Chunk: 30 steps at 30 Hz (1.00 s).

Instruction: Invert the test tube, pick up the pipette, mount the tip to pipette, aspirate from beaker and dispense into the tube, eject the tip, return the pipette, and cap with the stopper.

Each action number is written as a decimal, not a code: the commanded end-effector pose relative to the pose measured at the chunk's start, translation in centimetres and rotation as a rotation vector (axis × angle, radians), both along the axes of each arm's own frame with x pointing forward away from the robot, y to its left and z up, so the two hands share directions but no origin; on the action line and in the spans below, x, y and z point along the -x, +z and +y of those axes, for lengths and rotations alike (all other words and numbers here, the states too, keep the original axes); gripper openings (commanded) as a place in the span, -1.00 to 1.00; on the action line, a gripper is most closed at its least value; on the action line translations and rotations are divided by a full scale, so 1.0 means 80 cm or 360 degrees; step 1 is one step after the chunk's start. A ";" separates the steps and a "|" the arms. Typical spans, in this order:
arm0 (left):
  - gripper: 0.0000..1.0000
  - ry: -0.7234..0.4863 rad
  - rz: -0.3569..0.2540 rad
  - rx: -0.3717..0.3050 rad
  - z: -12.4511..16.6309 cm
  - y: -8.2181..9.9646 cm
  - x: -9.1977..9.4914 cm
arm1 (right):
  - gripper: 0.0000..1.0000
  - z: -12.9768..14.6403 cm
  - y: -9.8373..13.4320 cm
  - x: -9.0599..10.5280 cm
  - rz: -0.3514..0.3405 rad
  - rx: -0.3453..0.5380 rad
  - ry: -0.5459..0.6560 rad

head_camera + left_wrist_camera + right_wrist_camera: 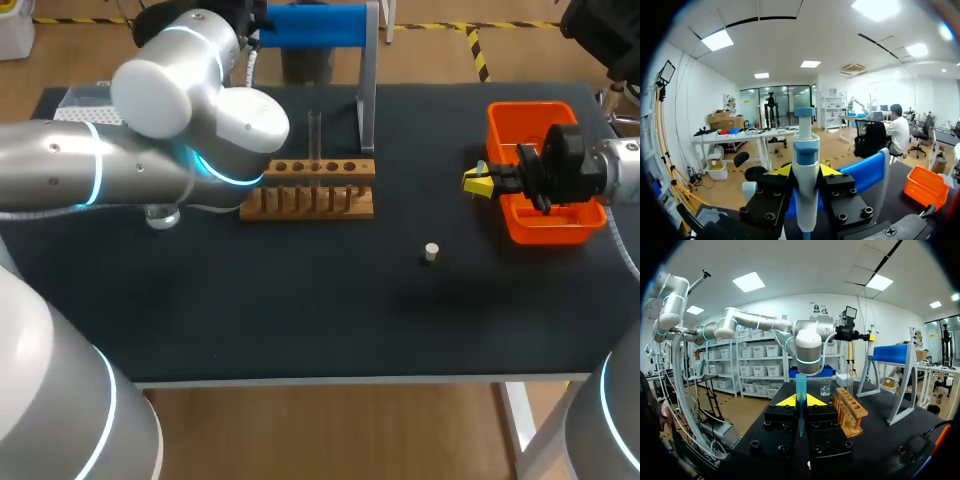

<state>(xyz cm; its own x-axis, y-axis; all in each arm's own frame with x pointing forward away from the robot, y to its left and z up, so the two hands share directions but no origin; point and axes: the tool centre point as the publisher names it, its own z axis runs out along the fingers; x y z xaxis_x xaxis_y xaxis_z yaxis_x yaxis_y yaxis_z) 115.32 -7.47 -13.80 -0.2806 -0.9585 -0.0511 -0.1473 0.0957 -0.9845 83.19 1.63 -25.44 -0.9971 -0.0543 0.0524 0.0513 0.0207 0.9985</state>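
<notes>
Tip mounting: both arms loaded.
Left end effector [806, 172] clamps the white-and-blue plastic pipette [805, 145]; right end effector [800, 402] pinches the slim blue plastic tip [800, 387] beside the orange plastic bin [530, 108]. Best aligned coaxially, then pressed straight.

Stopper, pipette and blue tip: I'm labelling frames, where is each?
stopper [431, 252], head view, its top.
pipette [805, 180], left wrist view, its white body.
blue tip [800, 392], right wrist view, its upper shaft.

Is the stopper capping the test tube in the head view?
No, the stopper lies on the table, apart from the test tube standing in the rack.
</notes>
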 end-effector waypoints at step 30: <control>-1.00 -0.1235 0.0201 0.0097 -0.014 0.086 0.161 | -1.00 0.000 0.000 0.001 -0.0001 0.0003 -0.0001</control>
<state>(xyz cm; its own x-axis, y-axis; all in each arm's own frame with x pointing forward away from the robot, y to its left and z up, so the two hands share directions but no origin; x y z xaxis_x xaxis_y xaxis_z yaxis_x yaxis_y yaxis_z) 102.95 -9.61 -7.44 -0.7346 -0.6782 0.0202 -0.1544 0.1382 -0.9783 83.19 1.63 -25.44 -0.9971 -0.0544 0.0523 0.0513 0.0207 0.9985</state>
